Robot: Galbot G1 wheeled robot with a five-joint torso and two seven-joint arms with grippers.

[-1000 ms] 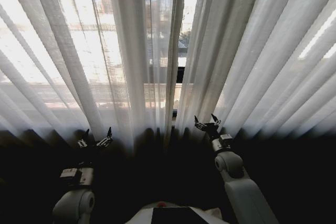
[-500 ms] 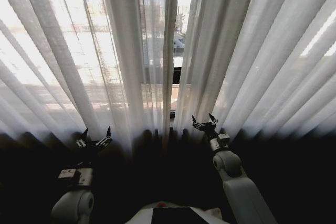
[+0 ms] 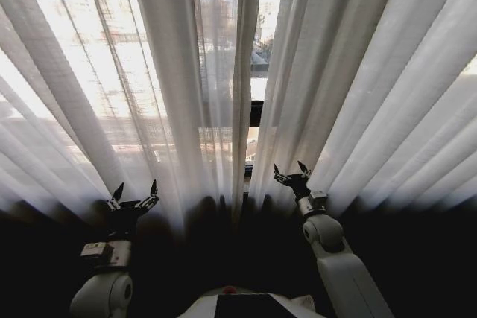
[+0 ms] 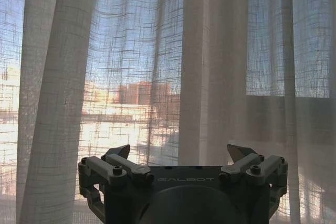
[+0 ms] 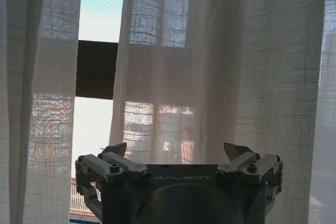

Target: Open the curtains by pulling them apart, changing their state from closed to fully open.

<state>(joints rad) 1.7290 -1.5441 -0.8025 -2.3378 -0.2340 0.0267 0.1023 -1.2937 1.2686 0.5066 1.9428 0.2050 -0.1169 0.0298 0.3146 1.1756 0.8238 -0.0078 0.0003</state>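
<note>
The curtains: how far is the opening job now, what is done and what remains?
Done: almost nothing; the curtains hang nearly closed, with a narrow gap showing the black window frame bar. In hand: the left gripper and right gripper are both raised and open in front of the fabric, holding none of it. Left: grasp each panel and pull them fully apart.

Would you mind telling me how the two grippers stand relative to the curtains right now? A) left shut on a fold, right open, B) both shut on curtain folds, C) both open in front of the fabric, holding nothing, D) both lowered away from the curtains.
C: the left gripper and right gripper both have fingers spread before the curtains, with no fabric between them.
</note>
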